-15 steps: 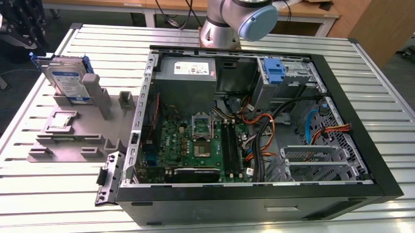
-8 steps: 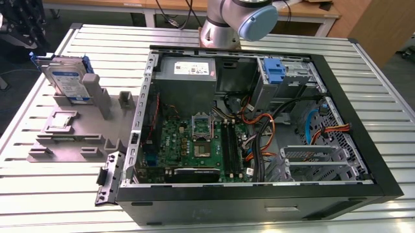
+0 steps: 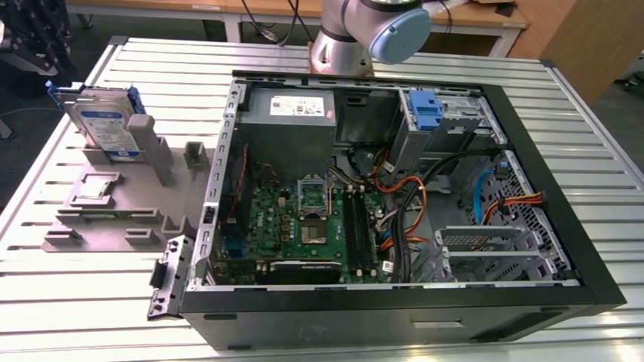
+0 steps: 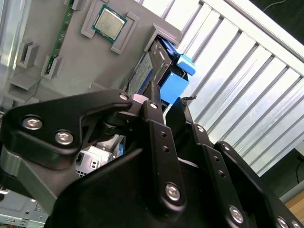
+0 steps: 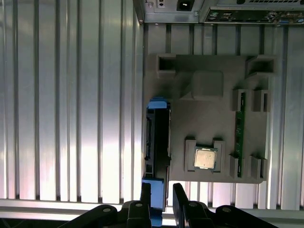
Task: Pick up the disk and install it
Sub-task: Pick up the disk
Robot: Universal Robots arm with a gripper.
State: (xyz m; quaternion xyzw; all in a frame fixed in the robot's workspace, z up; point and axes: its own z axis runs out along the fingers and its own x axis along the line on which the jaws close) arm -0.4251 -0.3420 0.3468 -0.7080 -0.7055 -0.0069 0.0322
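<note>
Disk point(image 3: 101, 121) stands on edge in a slot of the grey holder point(image 3: 111, 219) at the exterior view's upper left. Its label face is toward the camera, a blue bracket runs round its edges, and it is outside the case. Holder sits on the slatted metal table point(image 3: 60, 302), just beside the open case point(image 3: 382, 309), on the exterior view's left of it. A chip point(image 3: 96, 187) lies in a square nest on the holder, near the disk. Inside the case, the green board point(image 3: 302, 219) is at the frame's centre, the grey PSU point(image 3: 292, 109) is above it, and a bare blue caddy point(image 3: 427, 113) is at upper right. Arm point(image 3: 367, 34) rises from the top centre of the frame, behind the case. In the first wrist view the gripper point(image 5: 161, 186) hangs over the disk point(image 5: 159, 137), seen edge-on in the holder point(image 5: 209, 118). The fingers point(image 5: 146, 194) line up with one blue end of the bracket. Jaws are parted to a narrow gap with nothing between them, and no contact with the disk shows. Chip point(image 5: 205, 158) and a RAM stick point(image 5: 240, 128) sit in their own nests next to the disk. In the second wrist view the gripper point(image 4: 167, 94) points at the disk point(image 4: 159, 59), fingers point(image 4: 151, 107) apart, chip point(image 4: 109, 21) beyond.
</note>
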